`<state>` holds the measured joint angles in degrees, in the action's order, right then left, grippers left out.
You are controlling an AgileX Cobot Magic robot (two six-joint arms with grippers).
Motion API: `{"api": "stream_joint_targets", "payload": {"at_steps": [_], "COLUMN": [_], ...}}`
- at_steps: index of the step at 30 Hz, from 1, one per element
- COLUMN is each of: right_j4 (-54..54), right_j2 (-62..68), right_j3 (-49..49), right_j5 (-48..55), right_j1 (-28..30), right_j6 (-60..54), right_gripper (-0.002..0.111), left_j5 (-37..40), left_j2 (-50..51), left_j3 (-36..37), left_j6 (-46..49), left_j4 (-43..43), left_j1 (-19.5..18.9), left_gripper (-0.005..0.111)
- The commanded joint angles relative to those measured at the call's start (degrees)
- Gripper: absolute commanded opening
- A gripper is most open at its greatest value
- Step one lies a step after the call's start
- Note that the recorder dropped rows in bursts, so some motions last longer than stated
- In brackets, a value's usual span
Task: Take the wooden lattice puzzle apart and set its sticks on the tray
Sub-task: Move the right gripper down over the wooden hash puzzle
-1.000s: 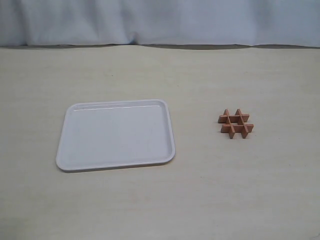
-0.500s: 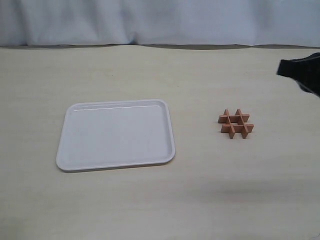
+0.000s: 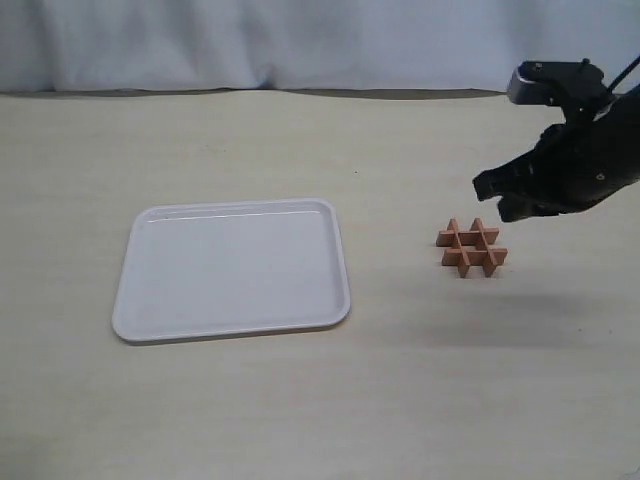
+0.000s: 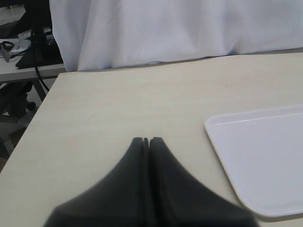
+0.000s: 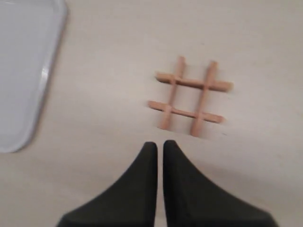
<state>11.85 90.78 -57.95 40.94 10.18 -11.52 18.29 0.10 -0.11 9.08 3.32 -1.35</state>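
On my bench (image 3: 400,390) the white tray (image 3: 231,268) sits well left of the wooden lattice puzzle (image 3: 471,247), still assembled. Just beyond it my right pincer (image 3: 492,197), clenched on nothing, has swung further in; left pincer (image 4: 146,140) clenched too.

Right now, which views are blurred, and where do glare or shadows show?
Right wrist view: the wooden lattice puzzle looks soft; glare streaks the tray rim. Exterior view: sharp, a faint shadow on the table under the right gripper. Left wrist view: the left gripper is dark, soft-edged.
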Motion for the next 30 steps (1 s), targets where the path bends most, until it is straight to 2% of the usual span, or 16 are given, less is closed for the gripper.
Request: {"api": "stream_joint_targets", "payload": {"at_steps": [1, 8, 12, 17, 23, 30], "right_j4": [-16.3, -13.0, -9.3, -11.5, -14.7, -14.9], "right_j2": [4.5, 9.8, 11.7, 12.6, 15.3, 18.3], "right_j3": [-3.6, -3.7, -3.9, -3.9, -3.9, -4.3], "right_j5": [5.7, 5.5, 5.3, 2.6, -4.1, -3.8], "right_j1": [0.3, 0.3, 0.2, -3.1, -5.7, -5.4], "right_j6": [13.8, 10.2, 7.6, 7.6, 11.5, 13.4], "right_gripper": [0.005, 0.005, 0.018, 0.032, 0.032, 0.032], "left_j5": [-0.6, -0.6, -0.6, -0.6, -0.6, -0.6], "left_j2": [-0.1, -0.1, -0.1, -0.1, -0.1, -0.1], "left_j3": [0.1, 0.1, 0.1, 0.1, 0.1, 0.1], "left_j6": [0.1, 0.1, 0.1, 0.1, 0.1, 0.1], "left_j4": [0.2, 0.2, 0.2, 0.2, 0.2, 0.2], "left_j1": [0.1, 0.1, 0.1, 0.1, 0.1, 0.1], "left_gripper": [0.0, 0.0, 0.0, 0.0, 0.0, 0.0]}}
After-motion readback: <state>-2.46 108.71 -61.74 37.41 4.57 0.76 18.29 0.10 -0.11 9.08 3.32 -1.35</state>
